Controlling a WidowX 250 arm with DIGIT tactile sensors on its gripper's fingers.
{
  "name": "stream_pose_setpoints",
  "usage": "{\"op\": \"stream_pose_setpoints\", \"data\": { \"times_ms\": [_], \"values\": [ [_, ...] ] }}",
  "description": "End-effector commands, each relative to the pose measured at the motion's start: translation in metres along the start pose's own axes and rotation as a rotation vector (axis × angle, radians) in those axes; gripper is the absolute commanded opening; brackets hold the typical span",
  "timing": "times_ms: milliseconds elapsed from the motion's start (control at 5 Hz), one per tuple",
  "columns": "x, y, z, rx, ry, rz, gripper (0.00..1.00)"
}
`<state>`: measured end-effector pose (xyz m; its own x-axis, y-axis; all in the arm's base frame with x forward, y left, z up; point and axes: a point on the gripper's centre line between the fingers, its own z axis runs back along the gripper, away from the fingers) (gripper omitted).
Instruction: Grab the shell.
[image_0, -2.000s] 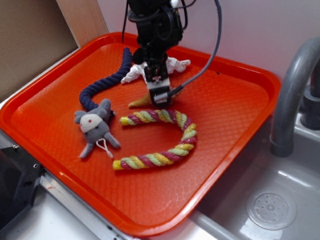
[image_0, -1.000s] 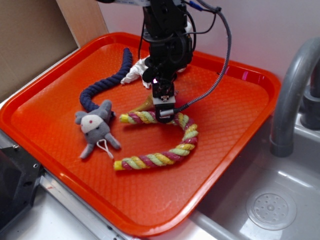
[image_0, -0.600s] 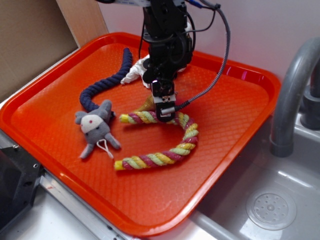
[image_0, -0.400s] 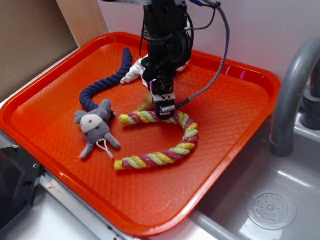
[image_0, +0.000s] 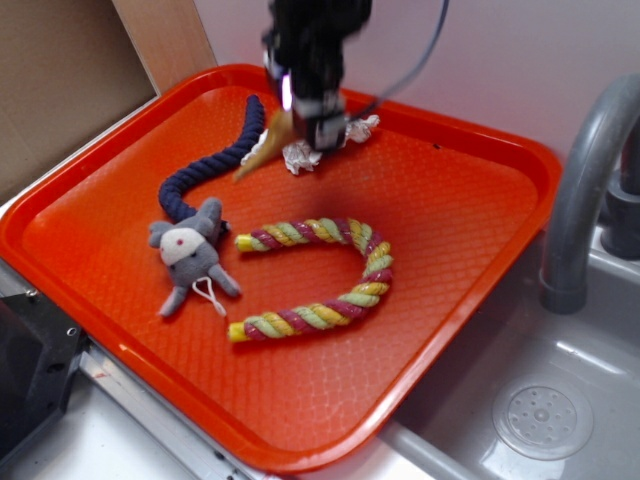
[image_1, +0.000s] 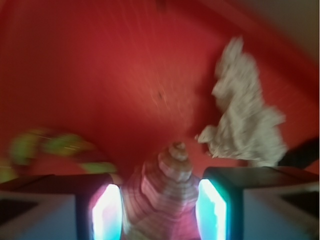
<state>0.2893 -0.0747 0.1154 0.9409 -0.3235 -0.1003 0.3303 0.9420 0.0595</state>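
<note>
Gripper (image_0: 300, 118) clamped on shell (image_0: 262, 146), now lifted near tray (image_0: 480, 260) far edge; tip slants down-left.

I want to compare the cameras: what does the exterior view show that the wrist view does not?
Only exterior: the mouse toy, faucet and whole tray. Only wrist: the ribs of the shell sitting between both fingers of the end effector. Both: the shell, paper wad, blue rope and twisted rope.
</note>
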Motion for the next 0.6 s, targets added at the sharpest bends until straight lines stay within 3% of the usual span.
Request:
{"op": "stream_pose_setpoints", "data": {
  "times_ms": [0,200,400],
  "values": [
    [0.019,-0.034,0.063,-0.03,-0.132,-0.024,0.0],
    [0.027,-0.034,0.049,-0.034,-0.177,-0.002,0.0],
    [0.024,-0.031,0.044,-0.078,-0.186,-0.033,0.0]
  ]
}}
